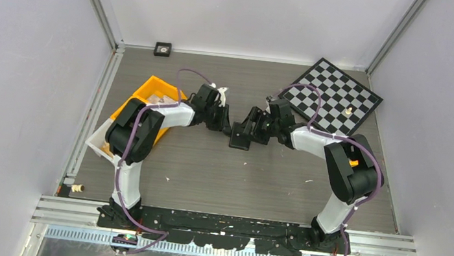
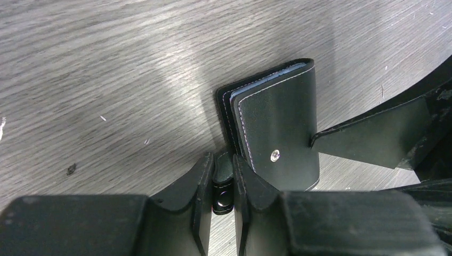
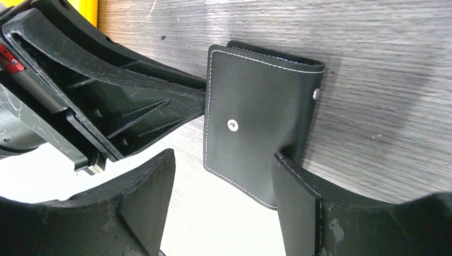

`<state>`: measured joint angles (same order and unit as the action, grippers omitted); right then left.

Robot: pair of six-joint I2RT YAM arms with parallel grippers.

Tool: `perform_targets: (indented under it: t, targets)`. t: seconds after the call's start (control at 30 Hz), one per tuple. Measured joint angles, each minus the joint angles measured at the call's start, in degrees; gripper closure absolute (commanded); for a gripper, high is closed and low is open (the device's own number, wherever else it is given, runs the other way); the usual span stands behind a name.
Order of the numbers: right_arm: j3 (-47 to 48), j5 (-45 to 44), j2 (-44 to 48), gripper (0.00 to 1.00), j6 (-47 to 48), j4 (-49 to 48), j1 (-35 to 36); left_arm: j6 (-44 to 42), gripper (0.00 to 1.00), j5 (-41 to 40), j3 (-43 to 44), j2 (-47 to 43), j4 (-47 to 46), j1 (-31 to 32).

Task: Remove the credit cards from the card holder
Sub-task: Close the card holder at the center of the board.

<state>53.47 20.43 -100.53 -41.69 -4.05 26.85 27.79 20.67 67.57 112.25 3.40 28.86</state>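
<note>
My left pincer (image 2: 223, 166) is pressed together on the snap tab (image 2: 222, 194) of the card holder (image 2: 277, 128), pinching that black strap between both fingers. The holder is folded shut, white-stitched, with a metal snap on its face. It is over the grey wood table (image 2: 106, 80), to the right of the orange bin (image 1: 150, 92) and well apart from it. I cannot tell whether it rests on the wood. A pale blue edge (image 2: 269, 82) shows between its covers. My right pincer (image 3: 223, 160) is spread wide on the holder's side away from the bin, one finger (image 3: 301, 213) touching the cover, the other clear of it.
</note>
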Motion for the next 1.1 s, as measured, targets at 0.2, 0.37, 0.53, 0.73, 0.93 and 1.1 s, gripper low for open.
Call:
perform_targets:
  t: [0.2, 0.37, 0.53, 0.73, 0.93, 1.1]
  targets:
    - [0.00, -0.02, 0.00, 0.32, 0.42, 0.02, 0.22, 0.26, 0.72, 0.61, -0.63, -0.31, -0.55, 0.02]
    - [0.00, -0.52, 0.00, 0.48, 0.85, 0.28, 0.20, 0.83, 0.68, 0.31, -2.84, -2.19, -1.01, 0.02]
    - [-0.02, -1.36, 0.31, 0.68, 1.05, 0.61, 0.20, 1.73, 0.65, -1.64, -6.47, -6.21, -2.67, 0.02]
    - [0.02, -2.64, 0.39, 0.82, 1.11, 2.12, 0.22, 2.03, 0.65, -2.14, -8.37, -10.01, -5.55, 0.02]
    - [2.03, -3.96, -2.49, 0.87, 1.07, 4.26, 0.20, 2.08, 0.65, 0.37, -8.37, -9.92, -7.10, 0.02]
    - [2.99, -4.13, -3.43, 0.87, 1.14, 5.07, 0.22, 2.25, 0.54, 2.25, -8.37, -9.05, -7.52, 0.02]
